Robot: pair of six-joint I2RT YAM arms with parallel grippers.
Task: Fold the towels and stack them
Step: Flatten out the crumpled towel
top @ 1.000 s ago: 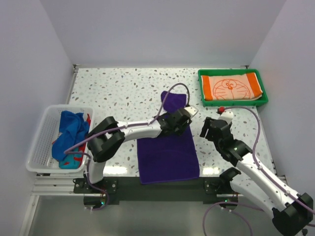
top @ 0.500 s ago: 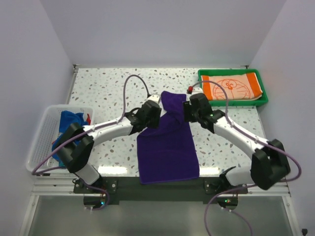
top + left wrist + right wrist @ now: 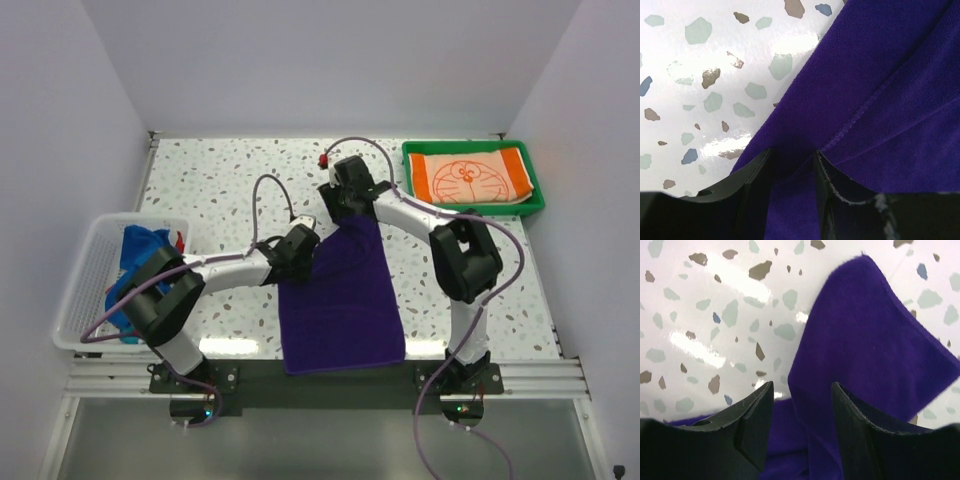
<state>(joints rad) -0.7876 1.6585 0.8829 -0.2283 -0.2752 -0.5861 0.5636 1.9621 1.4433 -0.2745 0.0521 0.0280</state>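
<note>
1. One purple towel (image 3: 345,310) lies in the middle of the counter (image 3: 220,190).
2. The left jaws are part open at the towel's left edge.
3. The right jaws stand apart at its far end, with purple cloth between them.
4. One orange towel (image 3: 470,178) lies in one green tray (image 3: 475,209).
5. One white basket (image 3: 85,290) holds one blue towel (image 3: 145,262) and some red cloth (image 3: 180,241).

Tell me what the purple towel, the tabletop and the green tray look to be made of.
Purple towel: soft woven cloth, matte, with a fine nap and a stitched hem visible.
Tabletop: hard and glossy, white with coloured flecks like terrazzo or a printed laminate; it mirrors the lights.
Green tray: probably moulded plastic, smooth, with uniform colour and a raised rim.
</note>
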